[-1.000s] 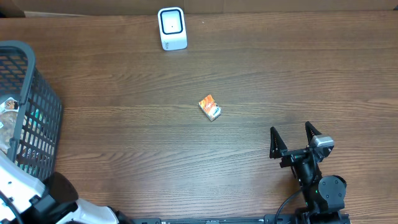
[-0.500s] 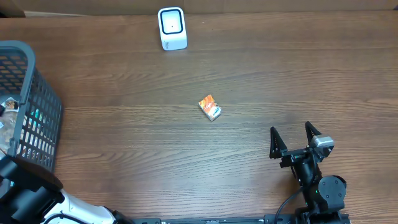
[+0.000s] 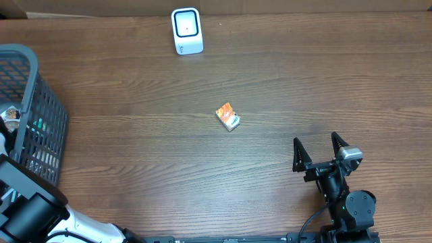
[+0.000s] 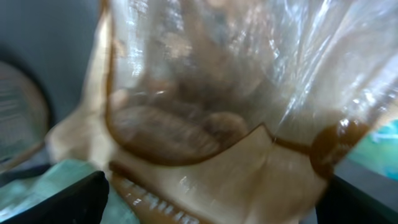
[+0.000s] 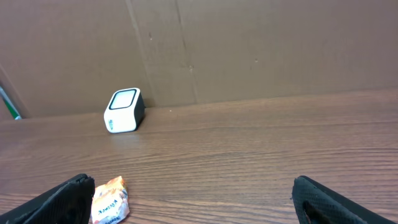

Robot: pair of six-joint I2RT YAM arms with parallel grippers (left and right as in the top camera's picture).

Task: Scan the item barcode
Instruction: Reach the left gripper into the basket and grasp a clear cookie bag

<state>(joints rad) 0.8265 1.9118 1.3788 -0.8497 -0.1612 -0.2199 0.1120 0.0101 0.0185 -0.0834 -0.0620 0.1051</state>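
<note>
Looking down from overhead, the white scanner (image 3: 187,30) stands near the far edge of the brown tabletop (image 3: 135,155), its window facing the near edge. A small orange packet (image 3: 228,117) lies about mid-tabletop, alone and well apart from the scanner. A dark mesh basket (image 3: 40,115) sits at the left edge with wrapped goods inside. The left arm (image 3: 30,212) rises from the near left corner toward the basket, but its tip is not visible from here. The right tool (image 3: 315,140) rests near the near right corner, its two fingers spread wide with nothing between them, well away from the packet.

From the left wrist, a clear crinkled bag (image 4: 205,93) of brownish contents fills nearly the whole view, blurred and very close. The left tool (image 4: 211,202) has its dark fingers (image 4: 68,199) standing wide apart in the lower corners, with the bag's bottom edge between them. Whether they touch the bag cannot be told.

From the right wrist, the tool's fingers (image 5: 68,199) sit far apart at the lower corners over bare wood. The packet shows at lower left (image 5: 111,200), just beside the left finger. The scanner (image 5: 123,111) stands farther off against a cardboard wall (image 5: 261,50).
</note>
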